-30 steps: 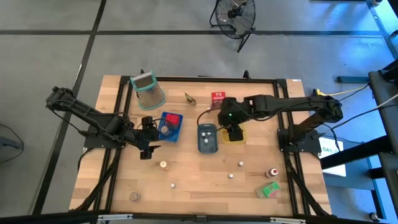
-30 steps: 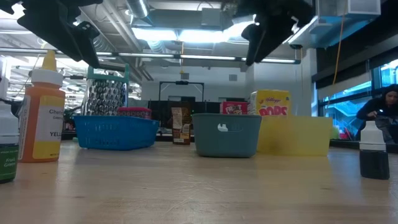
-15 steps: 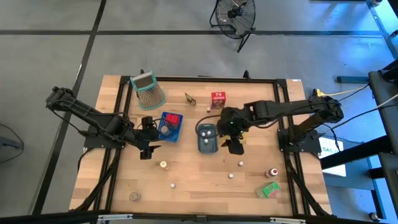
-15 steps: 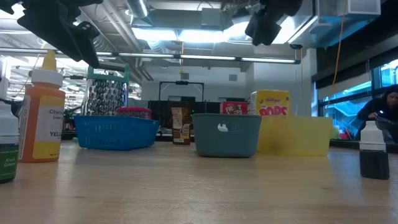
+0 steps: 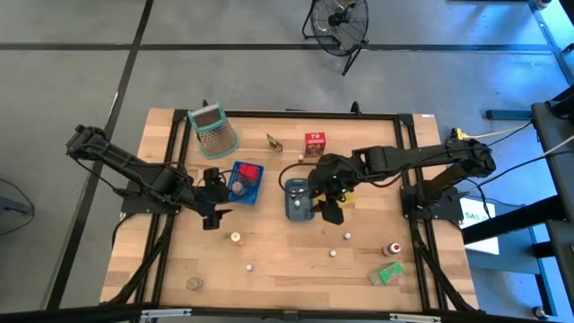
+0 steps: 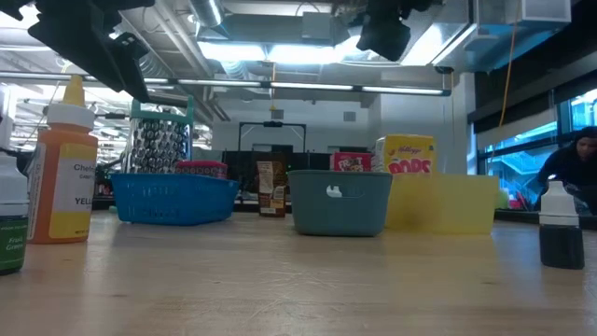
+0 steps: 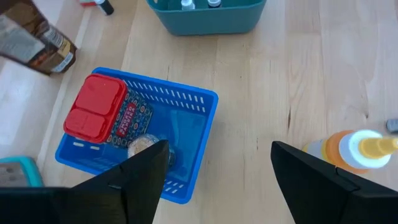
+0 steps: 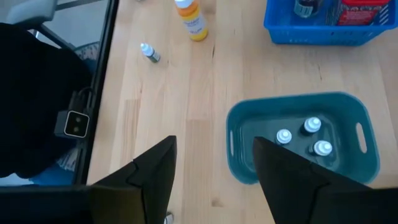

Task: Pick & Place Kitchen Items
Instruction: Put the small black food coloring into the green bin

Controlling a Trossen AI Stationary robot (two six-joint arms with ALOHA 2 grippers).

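Note:
My left gripper [image 5: 218, 196] hangs open above the table just left of the blue tray [image 5: 244, 180]. That tray holds a red carton [image 7: 99, 112] and a small round piece [image 7: 142, 144]. My right gripper [image 5: 325, 208] hangs open, tipped downward, at the right edge of the grey-blue tray [image 8: 298, 140], in which three white-capped bottles [image 8: 305, 138] stand. A red carton [image 5: 314, 144] and a brown carton [image 5: 274, 143] stand at the far side. A green carton [image 5: 387, 274], a red-capped bottle [image 5: 392, 248] and small round pieces [image 5: 333, 253] lie near the front.
A green-rimmed grater [image 5: 213, 130] stands at the far left. The yellow tray [image 6: 448, 201] with a yellow carton [image 6: 406, 154] sits right of the grey-blue tray, under my right arm. An orange bottle [image 6: 65, 168] stands near the front left. A person [image 6: 574, 163] shows beyond the table.
My right gripper has gone from above the yellow tray toward the table's left and near edge, to the grey-blue tray's right edge. It has rolled and tipped on the way and risen a little. My left gripper has kept still.

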